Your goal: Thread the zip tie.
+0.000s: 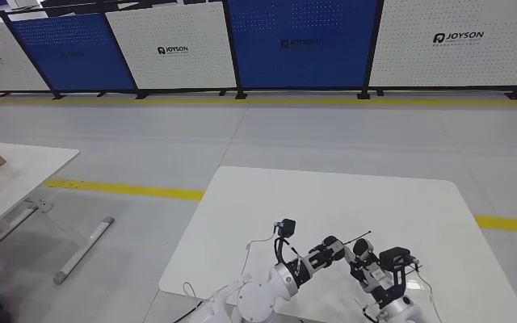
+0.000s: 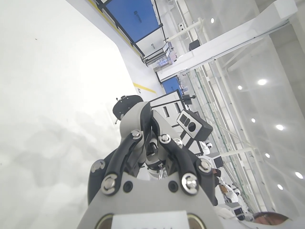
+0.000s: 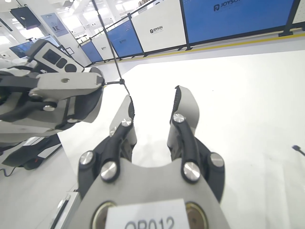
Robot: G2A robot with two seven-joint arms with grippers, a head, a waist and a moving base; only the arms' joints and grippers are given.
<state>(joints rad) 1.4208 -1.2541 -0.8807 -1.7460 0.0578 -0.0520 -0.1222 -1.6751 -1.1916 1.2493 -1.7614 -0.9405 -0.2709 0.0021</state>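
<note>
While the left gripper (image 3: 101, 84) is clenched on the zip tie (image 3: 114, 58), the right gripper (image 3: 153, 101) stands released, its jaws wide apart with nothing between them. In the top view both grippers sit close together above the white table (image 1: 323, 198), near its 6 o'clock edge. There the left gripper (image 1: 329, 252) is at 9 o'clock of the right gripper (image 1: 359, 255). The tie (image 1: 359, 237) is held up off the table between them, and its thin black tail slants away toward 2 o'clock.

In the right wrist view a short stretch of strap runs from the left gripper's tips to the tie's head (image 3: 122, 81). The long tail passes through the head and rises from it. Below the head the strap reaches one of the right gripper's fingers (image 3: 128, 110); whether it touches the pad cannot be told. In the left wrist view the left gripper (image 2: 149, 120) has its pads pressed together, with the table (image 2: 47, 72) beyond it.
</note>
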